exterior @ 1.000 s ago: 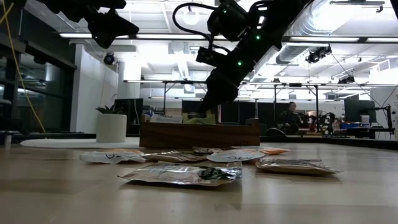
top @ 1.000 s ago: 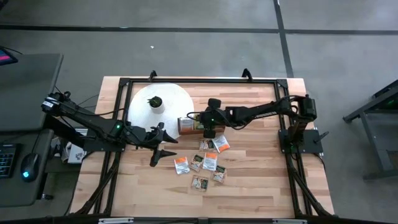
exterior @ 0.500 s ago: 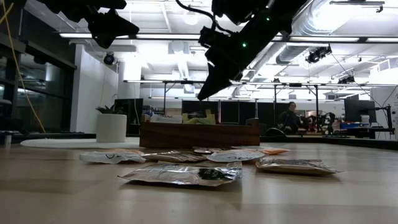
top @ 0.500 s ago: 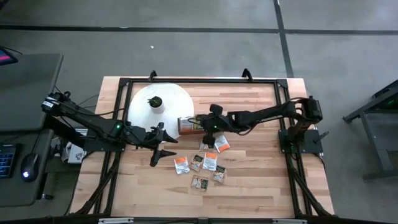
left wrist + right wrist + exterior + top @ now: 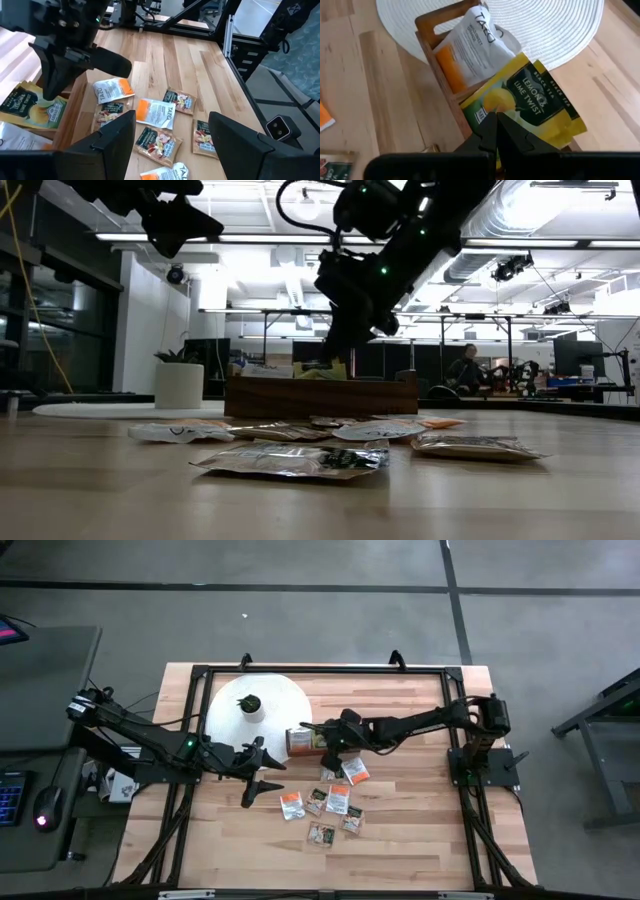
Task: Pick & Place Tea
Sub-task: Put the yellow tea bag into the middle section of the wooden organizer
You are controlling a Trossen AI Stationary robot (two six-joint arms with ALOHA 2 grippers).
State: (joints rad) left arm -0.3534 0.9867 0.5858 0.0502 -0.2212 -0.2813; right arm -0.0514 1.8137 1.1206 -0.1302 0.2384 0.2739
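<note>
Wooden table (image 5: 420, 810): right gripper (image 5: 496, 131), fingers pressed together, hovers over a yellow sachet (image 5: 530, 102) in the box (image 5: 427, 37); left gripper (image 5: 268, 772) waits nearby, spread wide.

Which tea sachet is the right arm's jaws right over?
The yellow-and-green Lemon Lime Twist sachet, standing tilted in the wooden box beside the orange-and-white sachet. The right gripper, jaws shut, sits right at it; some other sachets lie flat on the table.
</note>
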